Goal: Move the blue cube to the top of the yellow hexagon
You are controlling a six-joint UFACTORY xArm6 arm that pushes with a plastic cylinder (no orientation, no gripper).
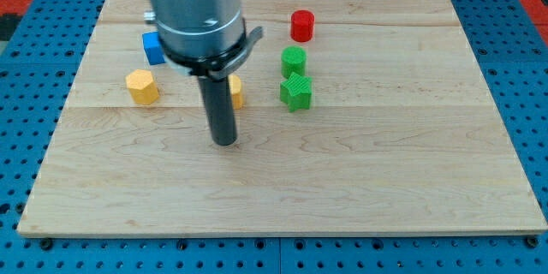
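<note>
Wooden board (411, 180) on a blue pegboard (26, 68), blocks in its upper half, task not finished.
From left to right: the yellow hexagon (142, 86) stands at about 10 o'clock from my tip (223, 141), well apart; the blue cube (153, 48) is near it, at about 1 o'clock from the hexagon, partly hidden by the arm. Another yellow block (236, 92) peeks from behind the rod, shape not clear. Then come the green cylinder (294, 60) with the green star (296, 92) just below it, and the red cylinder (302, 26) at 12 o'clock from them. I have no claw, only the rod, so nothing opens or closes. The cube seems almost above the hexagon already; I judge a small push to the view's left remains.
</note>
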